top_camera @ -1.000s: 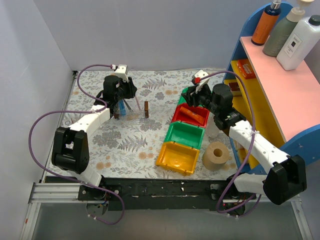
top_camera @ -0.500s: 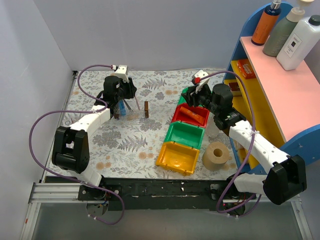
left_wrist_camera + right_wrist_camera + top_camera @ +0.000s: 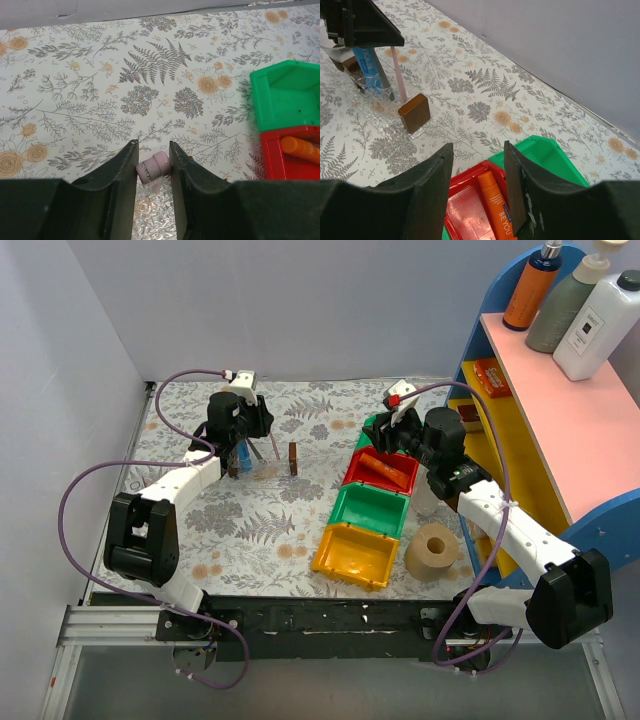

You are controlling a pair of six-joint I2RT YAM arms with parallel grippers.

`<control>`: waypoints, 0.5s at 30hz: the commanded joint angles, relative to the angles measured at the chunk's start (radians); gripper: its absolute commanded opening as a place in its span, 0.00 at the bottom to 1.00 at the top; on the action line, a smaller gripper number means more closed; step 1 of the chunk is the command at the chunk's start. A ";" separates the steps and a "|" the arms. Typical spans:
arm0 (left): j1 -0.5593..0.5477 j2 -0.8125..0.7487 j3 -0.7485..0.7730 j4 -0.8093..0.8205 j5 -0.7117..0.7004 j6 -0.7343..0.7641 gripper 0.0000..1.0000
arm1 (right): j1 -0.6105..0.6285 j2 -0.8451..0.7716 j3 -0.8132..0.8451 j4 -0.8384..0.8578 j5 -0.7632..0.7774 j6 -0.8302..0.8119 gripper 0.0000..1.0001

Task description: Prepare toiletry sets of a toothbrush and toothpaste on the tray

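The tray is clear plastic with brown end pieces and lies at the back left of the table. My left gripper hangs over its left end, shut on the top of a pink toothbrush. The toothbrush stands tilted with its lower end in the tray. Beside it a blue toothpaste stands upright in the tray, just under the left gripper. My right gripper is open above the red bin, where an orange tube lies.
A row of bins runs down the middle right: green, red, green, yellow. A paper roll stands beside them. A blue shelf unit with bottles fills the right side.
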 commanded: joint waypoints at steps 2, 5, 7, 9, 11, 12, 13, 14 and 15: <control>-0.005 -0.022 -0.007 0.007 0.014 -0.011 0.00 | 0.003 0.002 0.013 0.039 -0.007 0.010 0.53; -0.004 -0.027 -0.004 0.003 0.016 -0.011 0.00 | 0.003 0.004 0.013 0.038 -0.010 0.010 0.53; -0.005 -0.030 -0.005 0.000 0.011 -0.010 0.00 | 0.003 0.004 0.013 0.038 -0.009 0.010 0.53; -0.005 -0.034 -0.005 -0.003 0.007 -0.008 0.00 | 0.003 0.004 0.014 0.038 -0.009 0.010 0.53; -0.005 -0.034 -0.005 -0.003 0.005 -0.010 0.00 | 0.003 0.004 0.013 0.038 -0.009 0.010 0.53; -0.005 -0.036 -0.005 -0.005 0.005 -0.010 0.00 | 0.003 0.005 0.014 0.038 -0.009 0.010 0.52; -0.004 -0.037 -0.005 -0.005 0.005 -0.011 0.00 | 0.001 0.005 0.013 0.038 -0.010 0.010 0.52; -0.005 -0.037 -0.004 -0.003 0.004 -0.011 0.00 | 0.003 0.002 0.011 0.038 -0.010 0.010 0.52; -0.004 -0.037 -0.004 -0.003 0.005 -0.011 0.00 | 0.003 0.002 0.013 0.036 -0.009 0.012 0.53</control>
